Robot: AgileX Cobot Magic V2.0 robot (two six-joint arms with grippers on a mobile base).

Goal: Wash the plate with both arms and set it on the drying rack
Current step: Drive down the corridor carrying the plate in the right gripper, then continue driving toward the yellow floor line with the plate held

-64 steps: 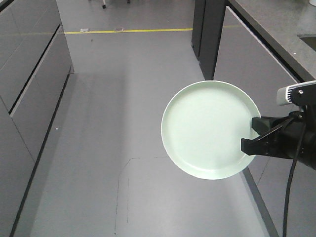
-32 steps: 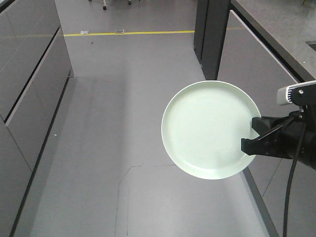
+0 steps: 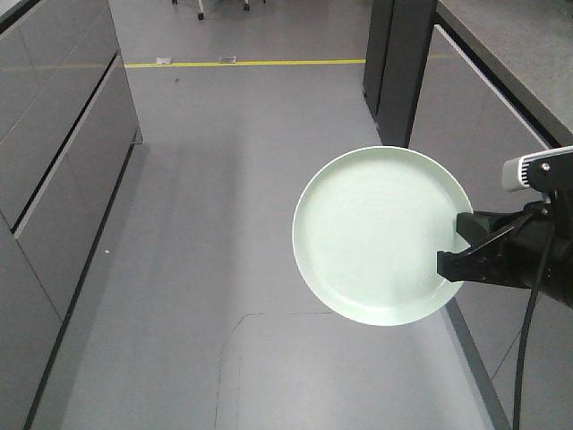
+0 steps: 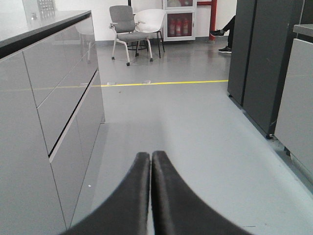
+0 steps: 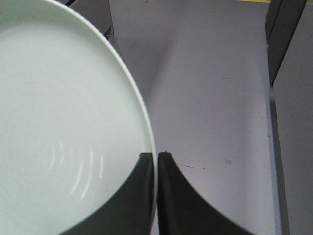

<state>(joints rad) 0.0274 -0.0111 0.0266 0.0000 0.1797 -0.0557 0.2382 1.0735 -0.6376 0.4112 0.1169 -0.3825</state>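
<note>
The pale mint-green plate point(image 3: 376, 235) hangs in the air over the grey floor, its face turned toward the front camera. My right gripper point(image 3: 450, 244) is shut on its right rim. In the right wrist view the plate point(image 5: 63, 117) fills the left side, and the right gripper point(image 5: 156, 156) pinches the thin rim between its black jaws. My left gripper point(image 4: 150, 155) shows only in its own wrist view, shut with nothing in it, pointing down the aisle. The drying rack is out of view.
Glossy grey cabinets point(image 3: 63, 152) line the left of the aisle. A counter with grey fronts point(image 3: 488, 98) and a tall dark cabinet point(image 3: 394, 63) stand on the right. A yellow floor line point(image 3: 242, 64) crosses ahead, with chairs point(image 4: 132, 24) beyond it.
The floor, cabinets and yellow line have slid slightly right and down in the front view. The plate stays in the same spot in the right gripper.
</note>
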